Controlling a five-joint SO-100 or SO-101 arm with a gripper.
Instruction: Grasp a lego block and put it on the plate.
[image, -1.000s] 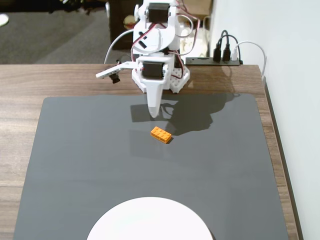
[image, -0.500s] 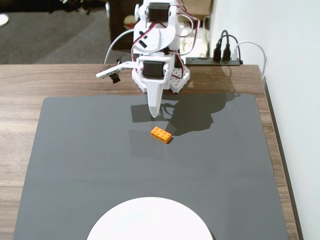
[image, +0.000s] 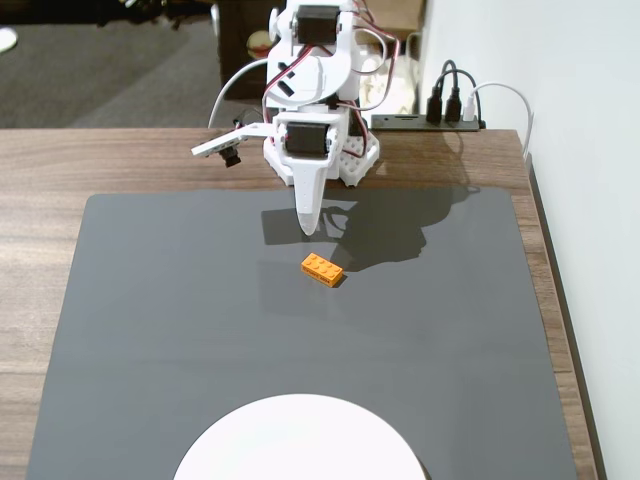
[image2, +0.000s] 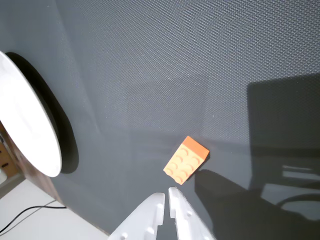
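Arm folded, claw (image2: 166, 199) pointing down, seemingly closed

Lego block (image: 322, 269) on mat (image: 150, 320), just before end effector (image: 308, 230); plate (image: 300, 440) at near edge.

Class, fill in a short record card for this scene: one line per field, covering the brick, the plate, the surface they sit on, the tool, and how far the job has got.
brick: orange lego block, studs up, lying on the mat, angled to the mat's edges
plate: white plate, empty, at the near edge of the fixed view
surface: dark grey mat on a wooden table
tool: white tool, fingertips close together, holding nothing, just short of the brick
progress: brick not yet grasped
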